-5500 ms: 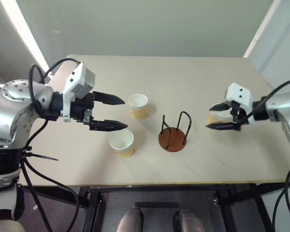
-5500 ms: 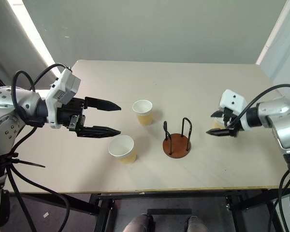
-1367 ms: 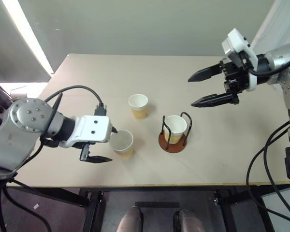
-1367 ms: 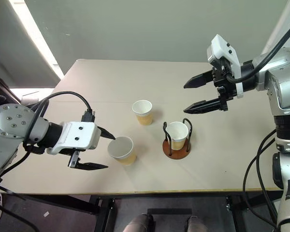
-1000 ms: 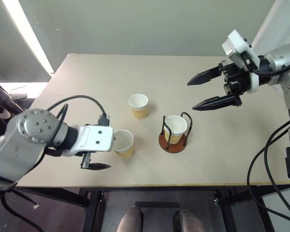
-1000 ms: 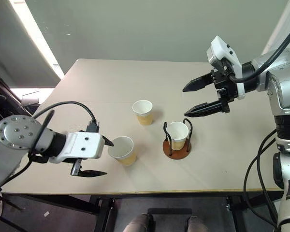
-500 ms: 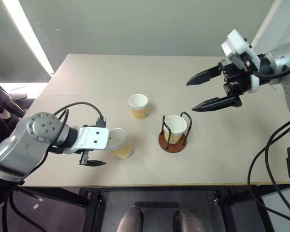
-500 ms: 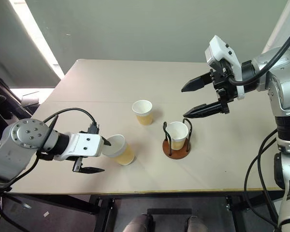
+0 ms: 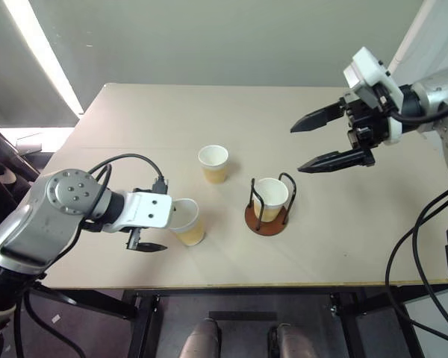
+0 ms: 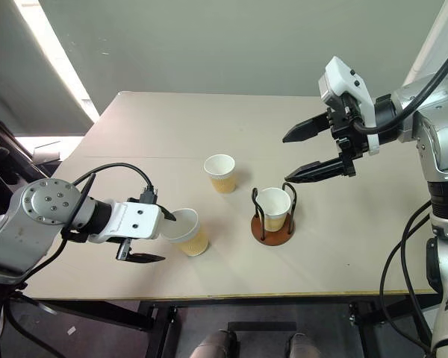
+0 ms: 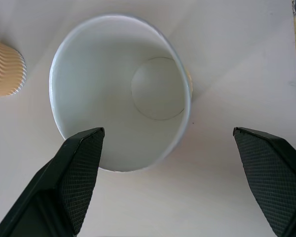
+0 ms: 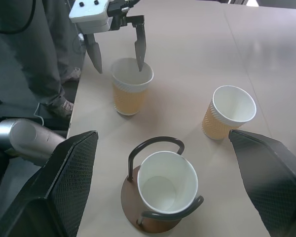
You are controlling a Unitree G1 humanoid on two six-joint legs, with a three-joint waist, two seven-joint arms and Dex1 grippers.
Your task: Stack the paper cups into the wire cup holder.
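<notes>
Three tan paper cups with white insides are on the table. One cup (image 9: 269,198) sits inside the wire cup holder (image 9: 266,221), a brown disc with black wire loops. A second cup (image 9: 213,162) stands behind and to the left of it. The third cup (image 9: 185,224) leans a little toward my left gripper (image 9: 164,227), which is open beside it. One fingertip (image 11: 81,168) is at the cup's rim and the other is well clear of it. My right gripper (image 9: 296,149) hangs open and empty, high above the table, behind and right of the holder.
The beige table (image 9: 343,231) has bare surface to the right of the holder and along its front edge. A person's legs (image 12: 47,59) stand beside the table's left end in the right wrist view.
My left gripper has closed in on the front cup, which has tipped toward it. The right arm has moved higher.
</notes>
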